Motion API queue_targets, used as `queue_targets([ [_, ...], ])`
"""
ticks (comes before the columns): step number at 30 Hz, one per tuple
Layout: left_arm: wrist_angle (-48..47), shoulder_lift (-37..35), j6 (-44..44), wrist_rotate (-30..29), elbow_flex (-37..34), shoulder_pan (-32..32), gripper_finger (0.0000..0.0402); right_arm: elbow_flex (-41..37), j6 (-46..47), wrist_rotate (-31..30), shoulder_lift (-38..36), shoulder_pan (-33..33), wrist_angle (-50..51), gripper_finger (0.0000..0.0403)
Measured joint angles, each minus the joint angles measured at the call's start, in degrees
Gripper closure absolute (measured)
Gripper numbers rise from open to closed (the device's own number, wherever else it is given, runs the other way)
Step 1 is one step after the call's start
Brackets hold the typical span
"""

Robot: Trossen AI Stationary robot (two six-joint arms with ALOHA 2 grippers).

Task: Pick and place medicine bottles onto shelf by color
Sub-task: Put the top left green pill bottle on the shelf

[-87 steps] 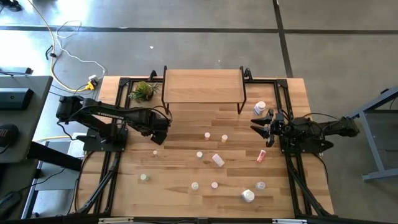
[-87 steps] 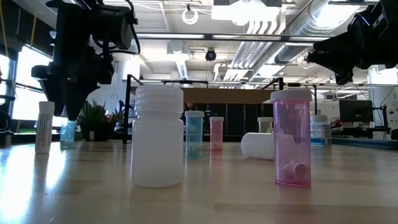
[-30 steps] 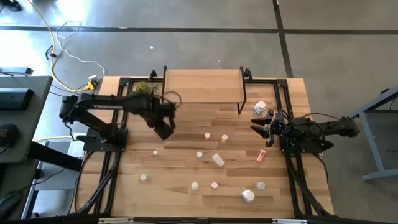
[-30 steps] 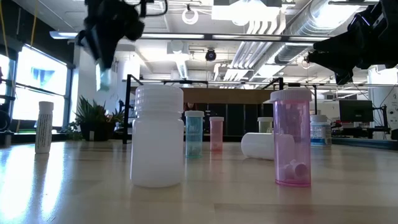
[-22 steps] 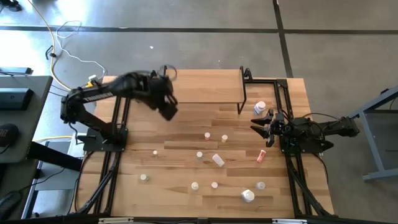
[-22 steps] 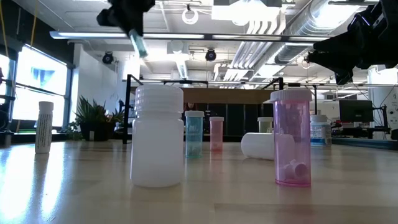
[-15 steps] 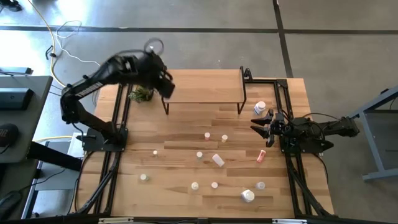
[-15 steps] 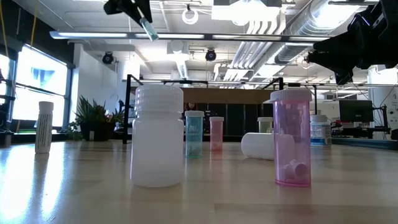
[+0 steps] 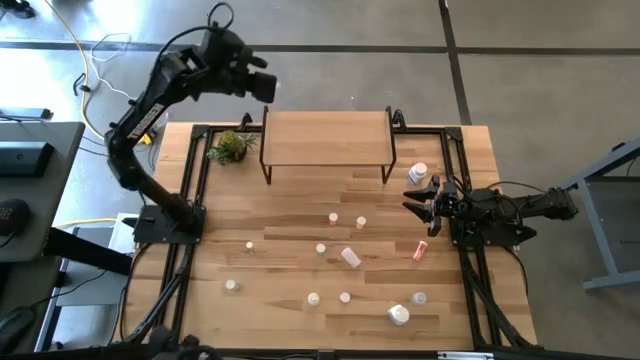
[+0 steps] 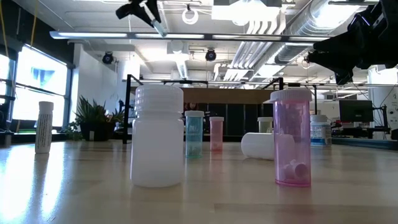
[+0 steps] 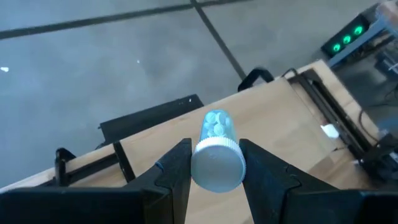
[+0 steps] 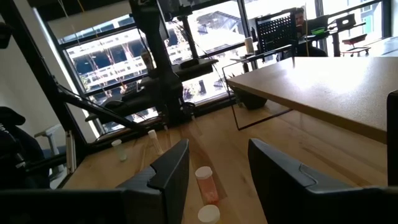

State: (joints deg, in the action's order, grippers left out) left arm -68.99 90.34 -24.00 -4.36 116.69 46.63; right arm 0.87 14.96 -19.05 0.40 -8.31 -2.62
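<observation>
My left gripper (image 9: 262,87) hangs high over the far left corner of the shelf (image 9: 325,138), shut on a small clear bluish medicine bottle (image 11: 216,134) with a white cap and white pills inside. The low view shows the same bottle (image 10: 159,26) tilted near the ceiling lights. Several more medicine bottles stand or lie on the table in front of the shelf, among them a pink one (image 9: 333,217) and a white one (image 9: 350,257) on its side. My right gripper (image 9: 415,200) waits open at the table's right side, level, with nothing between its fingers (image 12: 168,171). My left gripper pinches the bottle at its white cap (image 11: 217,165) between the two fingers (image 11: 177,168). The bottle lies along the fingers, cap toward the wrist and bottom pointing away. It slants downward and hangs clear, high above the shelf and the table.
A small green plant (image 9: 230,147) stands left of the shelf. A large white bottle (image 10: 158,137) and a pink bottle (image 10: 291,138) stand near the front edge. An orange bottle (image 9: 421,250) lies by the right arm, and a white one (image 9: 417,173) stands right of the shelf.
My left gripper has risen steeply with the bluish bottle and swung from above the table's left middle toward the far edge, ending over the shelf's far left corner. It has tipped from pointing down to slanting forward. The bottle is now in its hold.
</observation>
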Motion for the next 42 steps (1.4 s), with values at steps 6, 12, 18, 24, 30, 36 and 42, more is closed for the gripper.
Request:
queue_targets([
  [6,-6.2,6.0,0.9,0.3,4.2,0.1,0.0289,0.0,0.0,0.0,0.0,0.0,0.0,0.0247],
  [12,-12.7,10.2,0.8,1.1,4.6,-2.4,0.0289,0.0,0.0,0.0,0.0,0.0,0.0,0.0247],
  [18,-16.8,13.5,1.5,-1.0,4.6,-6.1,0.0289,0.0,0.0,0.0,0.0,0.0,0.0,0.0247],
  [24,-20.8,16.3,1.7,-3.2,4.7,-8.4,0.0289,0.0,0.0,0.0,0.0,0.0,0.0,0.0247],
  [30,-21.0,18.1,1.7,-3.6,4.4,-9.8,0.0289,0.0,0.0,0.0,0.0,0.0,0.0,0.0247],
  [36,-21.0,21.1,1.7,-3.6,4.4,-10.3,0.0289,0.0,0.0,0.0,0.0,0.0,0.0,0.0247],
  [42,-21.0,23.2,1.7,-3.6,4.4,-10.3,0.0289,0.0,0.0,0.0,0.0,0.0,0.0,0.0247],
])
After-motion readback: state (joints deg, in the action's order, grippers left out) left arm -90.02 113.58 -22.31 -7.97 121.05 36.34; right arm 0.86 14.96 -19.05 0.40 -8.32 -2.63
